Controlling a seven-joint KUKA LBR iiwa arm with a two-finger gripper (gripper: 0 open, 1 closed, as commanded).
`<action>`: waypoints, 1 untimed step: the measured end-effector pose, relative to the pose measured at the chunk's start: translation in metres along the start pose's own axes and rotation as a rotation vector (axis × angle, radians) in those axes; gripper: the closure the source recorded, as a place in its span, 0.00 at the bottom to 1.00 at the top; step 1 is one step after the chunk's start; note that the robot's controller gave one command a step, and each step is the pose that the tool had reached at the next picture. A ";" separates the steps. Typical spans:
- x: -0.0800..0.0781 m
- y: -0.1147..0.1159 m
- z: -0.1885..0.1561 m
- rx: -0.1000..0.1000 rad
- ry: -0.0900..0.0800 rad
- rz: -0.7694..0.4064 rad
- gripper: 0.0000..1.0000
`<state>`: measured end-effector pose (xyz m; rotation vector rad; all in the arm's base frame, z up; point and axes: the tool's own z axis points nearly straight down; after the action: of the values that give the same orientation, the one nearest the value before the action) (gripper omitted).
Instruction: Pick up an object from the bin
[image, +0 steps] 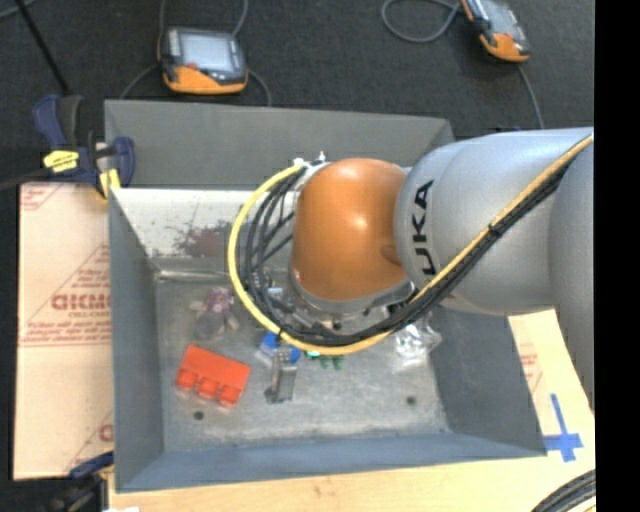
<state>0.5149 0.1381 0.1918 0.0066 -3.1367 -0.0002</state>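
Camera view: gripper (283, 382) low in bin (135, 330), just right of red block (213, 376); open or closed, cannot tell. Blue piece (268, 343) up-right of block, beside gripper. Purple thing (215, 305) above block.

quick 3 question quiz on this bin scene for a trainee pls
1. True or false: the red-orange block lies to the left of the gripper in the camera view.
2. What lies in the right part of the bin, just below the arm? A) a crumpled clear wrapper B) a yellow ball C) a black shoe
3. Is the block touching the gripper or apart from it?

Key: 1 true; 2 A; 3 apart, with bare bin floor between them.
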 end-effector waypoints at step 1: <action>-0.035 0.027 0.125 0.001 0.000 -0.038 0.00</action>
<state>0.5490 0.1651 0.0668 0.0663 -3.1365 0.0005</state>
